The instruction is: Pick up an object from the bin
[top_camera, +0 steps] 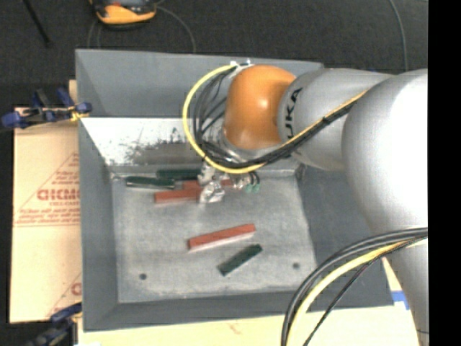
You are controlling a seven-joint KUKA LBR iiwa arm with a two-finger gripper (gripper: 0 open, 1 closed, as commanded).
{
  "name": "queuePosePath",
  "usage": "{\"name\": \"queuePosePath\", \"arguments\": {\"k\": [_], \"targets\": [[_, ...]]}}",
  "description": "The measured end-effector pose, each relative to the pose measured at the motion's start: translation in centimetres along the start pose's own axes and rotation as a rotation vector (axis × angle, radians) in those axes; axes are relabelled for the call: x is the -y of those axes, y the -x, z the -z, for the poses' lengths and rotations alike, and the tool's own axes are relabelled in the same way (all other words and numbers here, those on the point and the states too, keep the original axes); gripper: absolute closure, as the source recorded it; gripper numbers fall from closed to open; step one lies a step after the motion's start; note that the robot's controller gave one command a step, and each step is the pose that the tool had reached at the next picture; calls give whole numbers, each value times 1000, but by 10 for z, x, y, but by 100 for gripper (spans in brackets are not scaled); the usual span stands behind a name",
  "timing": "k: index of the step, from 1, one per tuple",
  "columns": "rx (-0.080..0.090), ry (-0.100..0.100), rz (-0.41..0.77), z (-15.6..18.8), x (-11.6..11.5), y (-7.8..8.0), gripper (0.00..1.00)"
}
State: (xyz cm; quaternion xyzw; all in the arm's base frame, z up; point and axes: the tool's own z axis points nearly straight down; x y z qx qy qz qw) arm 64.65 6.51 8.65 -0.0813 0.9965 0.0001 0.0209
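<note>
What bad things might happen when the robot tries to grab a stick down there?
1. The gripper is down at the red-brown stick, which lies right beside a dark green stick. It might nudge or catch the green one too.
2. Both sticks lie flat on the bin floor, so the red-brown one may slip out.
3. The bin's back wall is close by, so the arm might bump it.

I see the gripper [210, 191] low at the back of the grey metal bin [101, 215], at the right end of a flat reddish-brown bar [175, 196] beside dark-green sticks [176, 173].
</note>
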Motion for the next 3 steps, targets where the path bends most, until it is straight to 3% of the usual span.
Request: {"name": "queuePosePath", "arguments": {"k": [1,2,3], "targets": [[0,0,0,0,0,0,100],[-32,2,6,24,-8,-1,100],[-37,3,-28,130,-23,-2,100]]}}
